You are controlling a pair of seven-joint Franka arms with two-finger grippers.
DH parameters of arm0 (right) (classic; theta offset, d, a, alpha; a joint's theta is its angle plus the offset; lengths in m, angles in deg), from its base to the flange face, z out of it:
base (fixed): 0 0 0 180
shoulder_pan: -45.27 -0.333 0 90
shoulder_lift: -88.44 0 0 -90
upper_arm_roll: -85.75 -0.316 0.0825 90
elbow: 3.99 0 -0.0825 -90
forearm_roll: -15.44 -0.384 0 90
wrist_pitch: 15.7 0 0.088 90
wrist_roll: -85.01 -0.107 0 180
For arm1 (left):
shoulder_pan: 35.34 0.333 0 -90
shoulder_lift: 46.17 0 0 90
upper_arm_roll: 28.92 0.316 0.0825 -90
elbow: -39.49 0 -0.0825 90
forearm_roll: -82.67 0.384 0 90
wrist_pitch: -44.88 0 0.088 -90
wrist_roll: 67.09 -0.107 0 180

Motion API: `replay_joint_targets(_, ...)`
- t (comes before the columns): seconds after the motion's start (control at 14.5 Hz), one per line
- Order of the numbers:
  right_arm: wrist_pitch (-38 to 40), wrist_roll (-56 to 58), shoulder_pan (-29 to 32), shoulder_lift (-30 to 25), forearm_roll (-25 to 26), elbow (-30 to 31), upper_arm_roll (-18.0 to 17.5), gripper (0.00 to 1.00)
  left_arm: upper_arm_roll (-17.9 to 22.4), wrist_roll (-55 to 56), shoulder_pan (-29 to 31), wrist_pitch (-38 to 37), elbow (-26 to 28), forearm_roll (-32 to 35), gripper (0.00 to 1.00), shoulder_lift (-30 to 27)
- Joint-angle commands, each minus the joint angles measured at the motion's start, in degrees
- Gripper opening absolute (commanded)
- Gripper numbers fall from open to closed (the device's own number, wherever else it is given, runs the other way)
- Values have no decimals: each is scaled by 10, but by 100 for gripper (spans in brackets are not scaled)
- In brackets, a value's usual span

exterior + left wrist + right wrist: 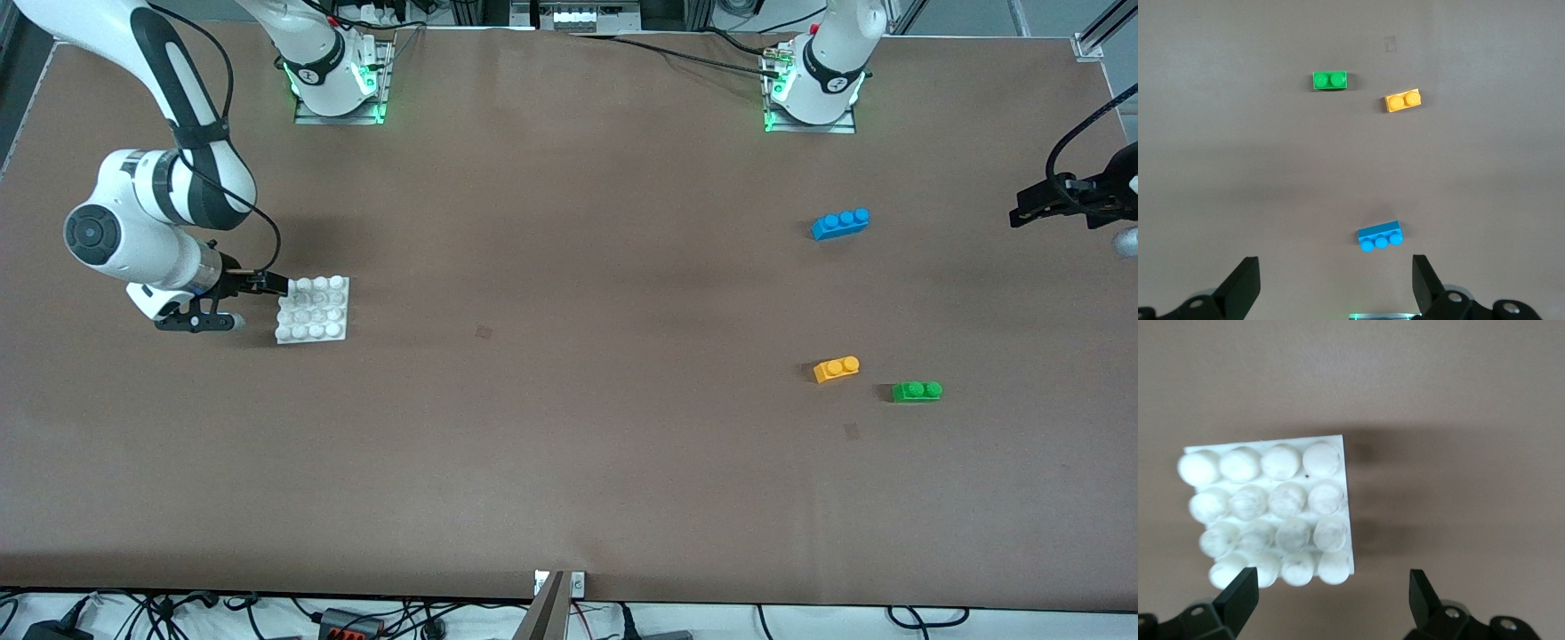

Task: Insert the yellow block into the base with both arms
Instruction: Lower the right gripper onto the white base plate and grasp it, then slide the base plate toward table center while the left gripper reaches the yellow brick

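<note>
- Right pincer [267, 298] hangs open and empty beside the base [313, 309] near the right arm's edge of the surface [569, 444], likely to steady it.
- Left pincer [1331, 280], spread wide and empty, is over that arm's edge; the yellow block [837, 368] lies loose between the blue brick [840, 223] and the front edge, beside the green brick [917, 391].

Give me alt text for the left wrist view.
The open left gripper hangs over bare brown table, holding nothing. Below it lie the blue brick, the yellow block and the green brick, all apart.
</note>
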Motion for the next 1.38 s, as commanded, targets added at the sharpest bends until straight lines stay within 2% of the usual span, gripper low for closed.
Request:
replay_joint_targets(0.0, -26, 58, 19, 25, -46, 1, -7, 100, 1, -11, -1, -3, 5, 12, 100, -5)
replay_joint_targets(0.21, -27, 117, 18, 37, -126, -1, -7, 100, 1, -11, -1, -3, 5, 12, 100, -5)
replay_joint_targets(0.28, -27, 121, 17, 40, -135, -2, -8, 100, 1, -11, -1, -3, 5, 12, 100, -5)
replay_joint_targets(1.03, -59, 122, 4, 79, -137, -3, -11, 100, 1, -11, 0, -3, 5, 11, 100, -5)
replay_joint_targets(1.1, -63, 123, 3, 83, -137, -3, -11, 92, 1, -11, 0, -3, 5, 10, 100, -5)
replay_joint_targets(1.17, -63, 122, -3, 84, -137, -4, -11, 72, 1, -11, 0, -3, 5, 10, 100, -5)
replay_joint_targets(1.24, -63, 122, -3, 87, -137, -4, -11, 62, 1, -11, 0, -3, 5, 9, 100, -5)
replay_joint_targets(1.31, -63, 122, -3, 91, -137, -5, -11, 57, 1, -11, 0, -3, 4, 10, 100, -5)
